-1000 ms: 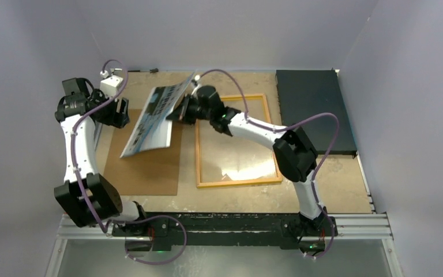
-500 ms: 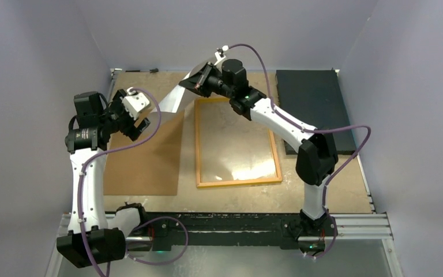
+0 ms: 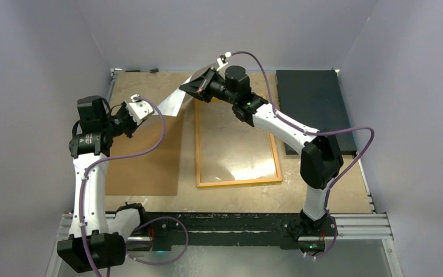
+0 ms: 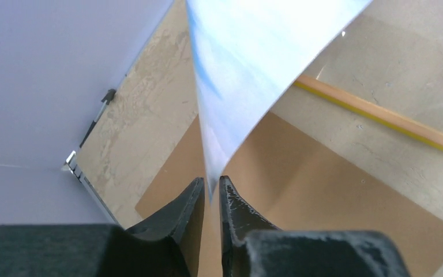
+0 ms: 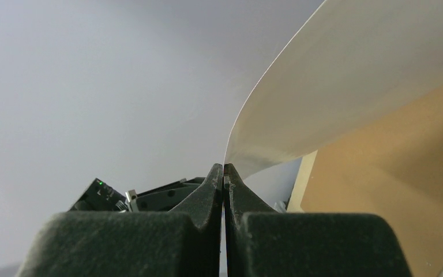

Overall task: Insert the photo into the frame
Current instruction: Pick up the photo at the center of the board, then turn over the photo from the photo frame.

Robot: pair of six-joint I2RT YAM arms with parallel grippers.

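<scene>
Start on your left. The left pincer [image 3: 151, 109] has its jaws almost together, with a corner of the photo [image 3: 173, 103] sitting in the slit. A sliver of gap shows in the wrist view, so you can't tell whether it really bites. Below that pincer lies the brown backing board [image 3: 144, 161], matte, flat and stiff-looking.

The photo is thin, glossy paper. It hangs in the air between your two pincers, bowed and twisted like a sail. Its plain white back faces up, and the blue-sky print is on the underside, seen from the left wrist.

The right pincer [image 3: 193, 89] has its jaws pressed tight together, pinching the sheet's far edge. The paper curls away from its tips.

Now the relation that matters. The frame [image 3: 237, 182] lies flat on the table [image 3: 323, 196], below the right pincer and to the near side of it, and off to the right of the left pincer. Its long axis runs from the far side toward the arm bases. The sheet, though, stretches across from pincer to pincer. My read is that you'll need to swing it round to line up and then lower it. The right pincer is the nearer one, over the frame's far-left corner. The frame has a thin yellow-wood rim around a clear pane with glare on it.

Furthest right of both pincers is the dark mat [image 3: 314, 109], dull, flat and well apart.
</scene>
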